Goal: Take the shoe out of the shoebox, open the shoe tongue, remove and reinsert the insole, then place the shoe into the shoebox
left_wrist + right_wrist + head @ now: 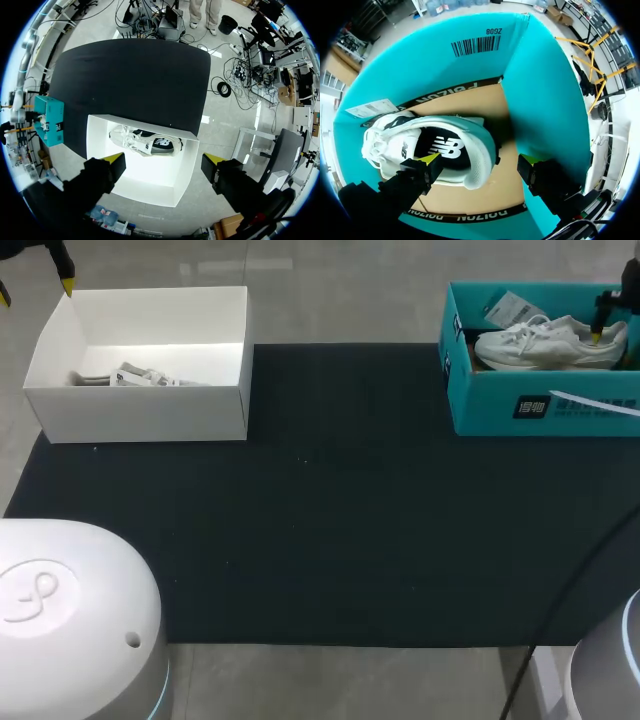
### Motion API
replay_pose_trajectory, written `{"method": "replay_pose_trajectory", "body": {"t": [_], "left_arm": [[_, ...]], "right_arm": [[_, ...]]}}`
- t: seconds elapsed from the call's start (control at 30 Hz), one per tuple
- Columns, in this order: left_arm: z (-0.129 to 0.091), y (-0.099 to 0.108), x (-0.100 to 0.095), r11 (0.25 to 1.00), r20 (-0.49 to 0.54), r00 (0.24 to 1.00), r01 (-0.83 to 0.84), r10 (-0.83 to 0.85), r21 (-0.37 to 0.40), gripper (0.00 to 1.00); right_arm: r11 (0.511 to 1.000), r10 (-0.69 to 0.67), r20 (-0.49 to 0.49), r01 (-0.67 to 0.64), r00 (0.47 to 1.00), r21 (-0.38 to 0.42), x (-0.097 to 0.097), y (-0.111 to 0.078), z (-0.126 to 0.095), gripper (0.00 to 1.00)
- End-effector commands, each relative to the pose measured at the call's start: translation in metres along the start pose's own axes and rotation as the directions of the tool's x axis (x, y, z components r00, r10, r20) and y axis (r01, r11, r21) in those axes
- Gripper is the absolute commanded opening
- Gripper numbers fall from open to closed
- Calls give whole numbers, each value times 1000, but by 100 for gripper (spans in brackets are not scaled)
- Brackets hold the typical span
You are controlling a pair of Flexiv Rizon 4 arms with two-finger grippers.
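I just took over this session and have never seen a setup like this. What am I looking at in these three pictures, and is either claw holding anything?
You are driving two robot arms at a table. Each ends in a two-fingered gripper with yellow tips. The wide picture looks down from above and behind the robot. The two round pictures come from cameras on the wrists, looking out along the fingers.

On the black mat a teal box sits at the robot's right with a white shoe inside. A white box sits at its left with the other shoe lying in it.

The left gripper hangs open above the white box. The right gripper is open at the white shoe's heel, one finger over the shoe and the other beside it. Neither holds anything.
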State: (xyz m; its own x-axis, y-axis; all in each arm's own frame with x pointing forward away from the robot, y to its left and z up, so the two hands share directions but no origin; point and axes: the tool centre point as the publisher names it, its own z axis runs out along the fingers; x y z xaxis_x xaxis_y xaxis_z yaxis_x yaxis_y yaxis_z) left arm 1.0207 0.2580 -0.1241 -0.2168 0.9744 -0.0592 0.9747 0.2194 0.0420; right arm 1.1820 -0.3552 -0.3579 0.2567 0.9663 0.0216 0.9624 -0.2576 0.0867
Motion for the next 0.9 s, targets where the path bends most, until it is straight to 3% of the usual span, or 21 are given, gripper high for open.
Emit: {"method": "replay_pose_trajectory", "body": {"t": [0.03, 0.2, 0.23, 0.3, 0.33, 0.4, 0.57, 0.63, 0.7, 0.9], "left_arm": [[0, 0, 0, 1000, -2, 1000, 0, 0, -1, 100], [0, 0, 0, 1000, -2, 1000, 0, 0, -1, 100], [0, 0, 0, 1000, -2, 1000, 0, 0, -1, 100], [0, 0, 0, 1000, -2, 1000, 0, 0, -1, 100], [0, 0, 0, 1000, -2, 1000, 0, 0, -1, 100], [0, 0, 0, 1000, -2, 1000, 0, 0, -1, 100], [0, 0, 0, 1000, -2, 1000, 0, 0, -1, 100], [0, 0, 0, 1000, -2, 1000, 0, 0, -1, 100], [0, 0, 0, 1000, -2, 1000, 0, 0, -1, 100], [0, 0, 0, 1000, -2, 1000, 0, 0, -1, 100]], "right_arm": [[977, -27, 2, 26, 1000, 210, 1, 15, 11, 100], [964, -51, 9, 47, 999, 263, -1, 16, 21, 100], [963, -51, 10, 46, 999, 267, -1, 16, 21, 96], [959, -49, 13, 43, 999, 281, -3, 15, 21, 67], [956, -50, 12, 45, 999, 289, -4, 15, 22, 46], [950, -57, 15, 50, 998, 308, -8, 15, 26, 33], [942, -69, 27, 57, 997, 330, -10, 12, 26, 18], [940, -68, 32, 53, 997, 338, -11, 10, 25, 5], [938, -65, 34, 49, 997, 343, -13, 8, 25, 0], [935, -59, 42, 41, 997, 352, -16, 5, 25, 0]]}}
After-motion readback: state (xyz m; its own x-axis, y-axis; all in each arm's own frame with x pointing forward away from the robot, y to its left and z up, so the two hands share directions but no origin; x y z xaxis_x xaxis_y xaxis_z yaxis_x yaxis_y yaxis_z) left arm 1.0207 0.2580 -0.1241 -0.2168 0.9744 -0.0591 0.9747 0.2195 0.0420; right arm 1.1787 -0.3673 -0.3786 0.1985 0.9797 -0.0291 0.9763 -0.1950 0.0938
